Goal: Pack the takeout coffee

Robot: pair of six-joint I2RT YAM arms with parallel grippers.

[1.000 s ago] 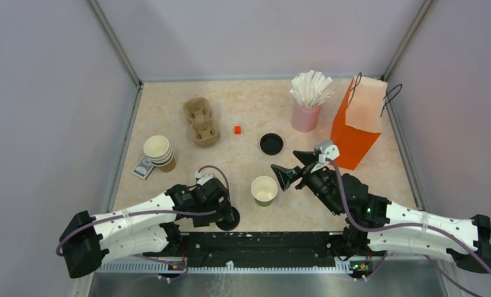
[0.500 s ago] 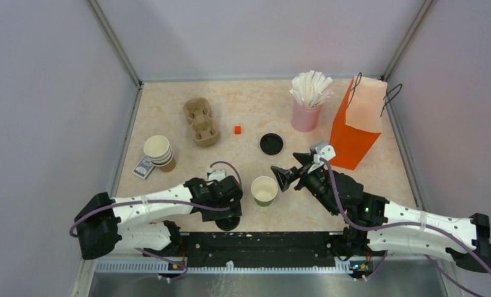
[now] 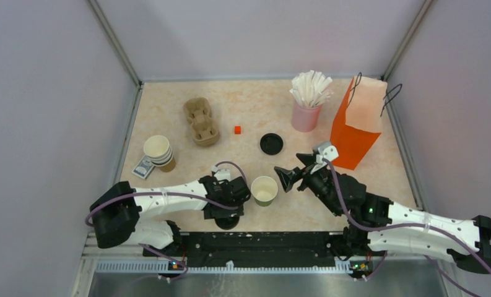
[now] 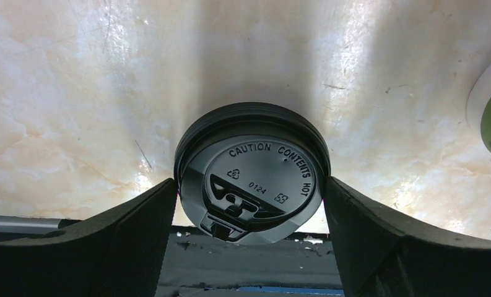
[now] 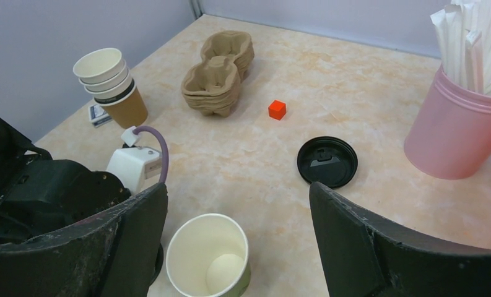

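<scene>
The left claw point(image 4: 250, 185) clenched a round black plastic lid point(image 4: 252, 173) by its rim, apparently to cap the open olive-tan paper coffee cup point(image 3: 264, 190) just to its right. The right claw point(image 5: 238, 189) hung released and empty, the cup just ahead of it, perhaps waiting to steady it.

Across the tabletop point(image 3: 249, 102) before me I see a stack of cups point(image 3: 158, 151) beside a small card point(image 3: 143, 167), a cardboard carrier point(image 3: 201, 121), a red cube point(image 3: 237, 130) and a pink cup point(image 3: 306, 117) of straws point(image 3: 311, 86).
</scene>
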